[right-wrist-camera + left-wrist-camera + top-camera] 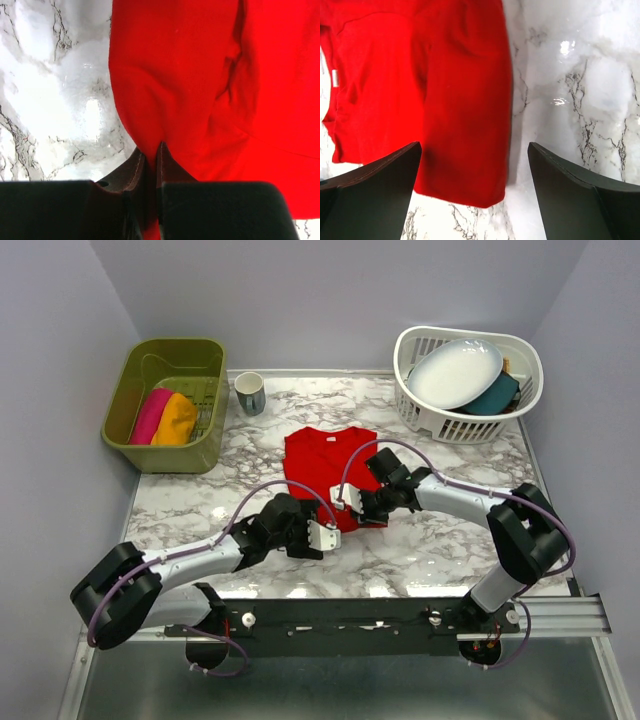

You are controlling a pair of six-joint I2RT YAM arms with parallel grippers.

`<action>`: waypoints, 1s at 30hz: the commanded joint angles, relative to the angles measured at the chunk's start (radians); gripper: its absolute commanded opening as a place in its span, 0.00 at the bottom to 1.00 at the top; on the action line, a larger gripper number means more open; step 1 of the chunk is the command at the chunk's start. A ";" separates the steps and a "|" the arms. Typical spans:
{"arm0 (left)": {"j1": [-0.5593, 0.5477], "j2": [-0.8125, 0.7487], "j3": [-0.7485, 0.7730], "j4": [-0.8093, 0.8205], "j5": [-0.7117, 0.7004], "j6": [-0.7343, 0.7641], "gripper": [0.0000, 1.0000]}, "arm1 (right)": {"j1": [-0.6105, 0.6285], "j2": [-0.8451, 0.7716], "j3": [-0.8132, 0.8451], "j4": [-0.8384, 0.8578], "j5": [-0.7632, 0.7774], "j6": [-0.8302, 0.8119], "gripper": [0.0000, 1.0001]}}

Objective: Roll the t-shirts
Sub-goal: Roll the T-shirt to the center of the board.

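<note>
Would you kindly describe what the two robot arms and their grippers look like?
Both arms have silver-grey links with bulky black joints. Thin purple cables loop along the left arm and the right arm. Each wrist carries a small white block. The left gripper and right gripper have dark, flat, wedge-shaped fingers.

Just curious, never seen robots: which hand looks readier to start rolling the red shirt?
Probably the right hand: it is shut on the red t-shirt. The left hand hangs open above the cloth, gripping nothing.
</note>
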 commanded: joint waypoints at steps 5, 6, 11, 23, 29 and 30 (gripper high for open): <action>-0.024 0.122 -0.011 0.063 -0.058 0.136 0.88 | -0.030 0.037 0.039 -0.082 -0.065 0.052 0.00; -0.024 0.130 -0.008 0.063 -0.063 0.151 0.84 | -0.034 0.038 0.040 -0.082 -0.068 0.053 0.01; -0.024 0.169 0.049 -0.085 -0.040 0.185 0.58 | -0.047 0.055 0.068 -0.106 -0.084 0.056 0.01; 0.191 0.297 0.535 -0.943 0.467 0.039 0.00 | -0.083 0.069 0.180 -0.322 -0.220 0.012 0.01; 0.242 0.427 0.679 -1.291 0.658 0.178 0.00 | -0.106 0.046 0.209 -0.494 -0.321 -0.007 0.01; 0.245 0.441 0.687 -1.314 0.692 0.184 0.00 | -0.106 0.046 0.203 -0.519 -0.350 -0.008 0.01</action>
